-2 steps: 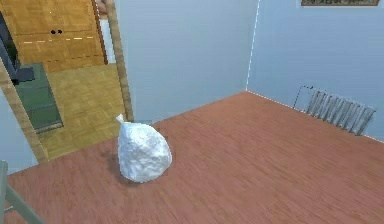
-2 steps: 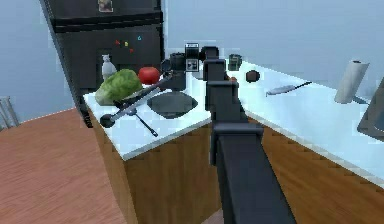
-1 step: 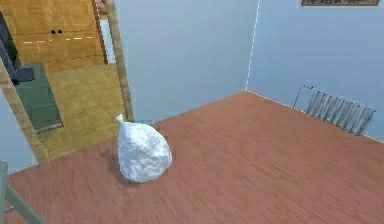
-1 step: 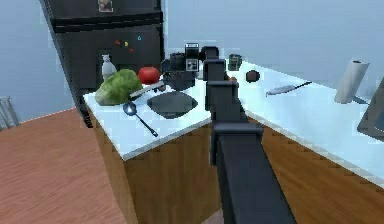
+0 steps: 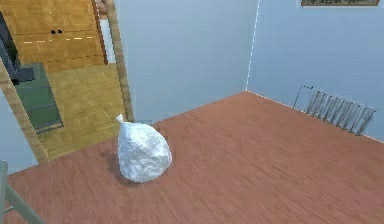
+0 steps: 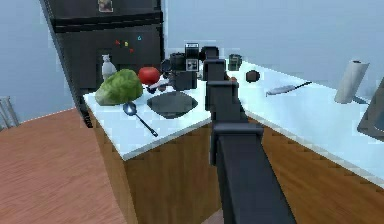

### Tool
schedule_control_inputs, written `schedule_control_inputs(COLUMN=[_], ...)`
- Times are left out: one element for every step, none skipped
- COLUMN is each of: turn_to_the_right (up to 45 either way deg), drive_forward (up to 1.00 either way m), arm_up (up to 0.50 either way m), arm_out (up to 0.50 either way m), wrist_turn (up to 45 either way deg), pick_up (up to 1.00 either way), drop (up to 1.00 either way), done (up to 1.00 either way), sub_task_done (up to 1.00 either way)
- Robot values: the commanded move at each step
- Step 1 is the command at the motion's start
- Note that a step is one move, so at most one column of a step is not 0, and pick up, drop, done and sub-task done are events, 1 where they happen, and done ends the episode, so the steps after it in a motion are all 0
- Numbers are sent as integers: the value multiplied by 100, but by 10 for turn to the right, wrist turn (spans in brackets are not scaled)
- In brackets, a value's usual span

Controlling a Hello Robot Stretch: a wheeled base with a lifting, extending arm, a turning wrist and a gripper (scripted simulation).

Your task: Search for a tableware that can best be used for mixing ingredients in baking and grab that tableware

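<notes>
Our arm (image 6: 236,150) stretches far out from the arm side view's bottom edge. Our gripper (image 6: 178,72) sits at its tip; whether it holds anything, we cannot tell.

No legible text or signs anywhere.

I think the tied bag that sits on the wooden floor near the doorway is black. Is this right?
Not quite. The bag is white, not black, as the forward view shows. The rest holds: it is tied at the top and sits on the wooden floor near the doorway.
</notes>
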Motion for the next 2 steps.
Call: schedule_control_inputs(turn_to_the_right=[0, 0], drive_forward=[0, 0], arm_up=[-12, 0], arm_out=[0, 0], wrist_turn=[0, 0], pick_up=[0, 100], drop=[0, 0], done=[0, 0], sub_task_done=[0, 0])
